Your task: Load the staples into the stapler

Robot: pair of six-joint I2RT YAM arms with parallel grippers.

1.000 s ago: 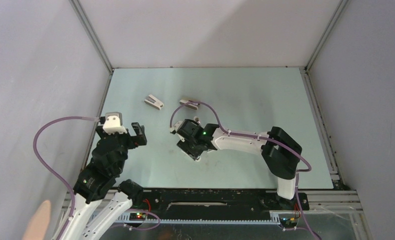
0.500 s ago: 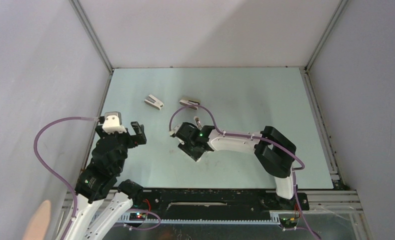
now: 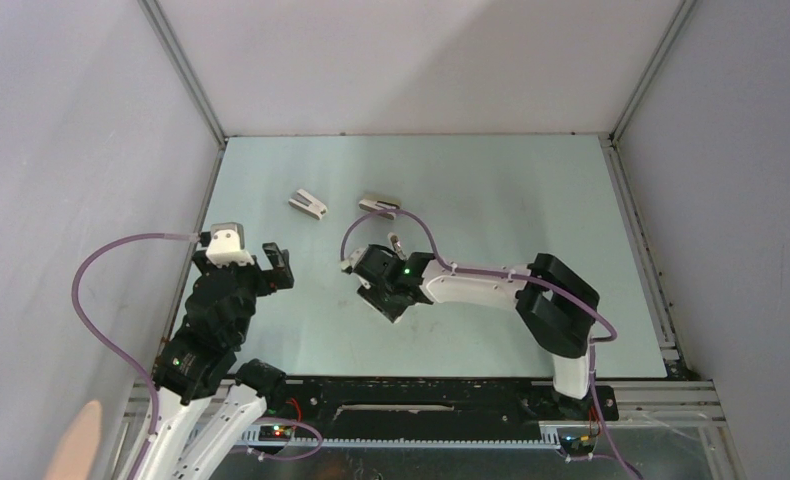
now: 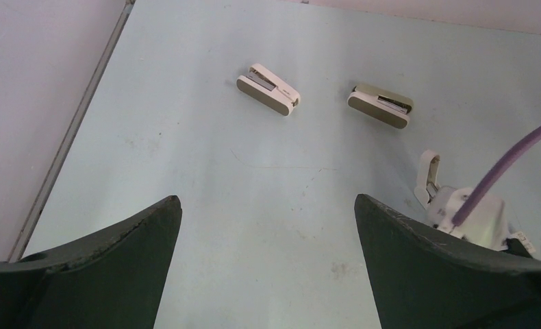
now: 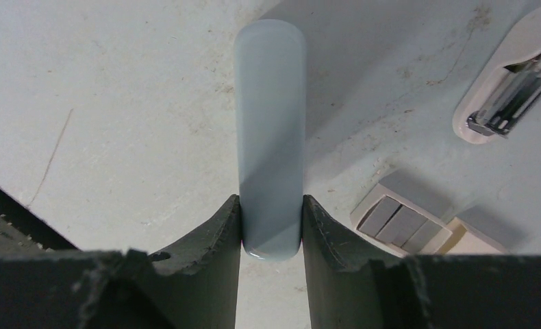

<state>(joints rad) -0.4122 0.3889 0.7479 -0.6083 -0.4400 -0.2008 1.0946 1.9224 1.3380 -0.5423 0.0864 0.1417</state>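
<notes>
While the top view hides the grip under the wrist, the right wrist view shows the right gripper (image 5: 271,205) pinching the near end of the stapler (image 5: 269,116), which points away over the table (image 5: 117,103). The staples (image 5: 401,221) lie just right of the fingers, grey tray exposed. The left wrist view shows the left gripper (image 4: 264,205) spread wide, with a white wedge stapler (image 4: 268,89) and a beige wedge stapler (image 4: 381,106) lying beyond it.

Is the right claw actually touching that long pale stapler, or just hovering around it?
Touching. The right wrist view shows the right claw with both fingers pressed flush against the sides of the stapler, no gap on either side.
</notes>
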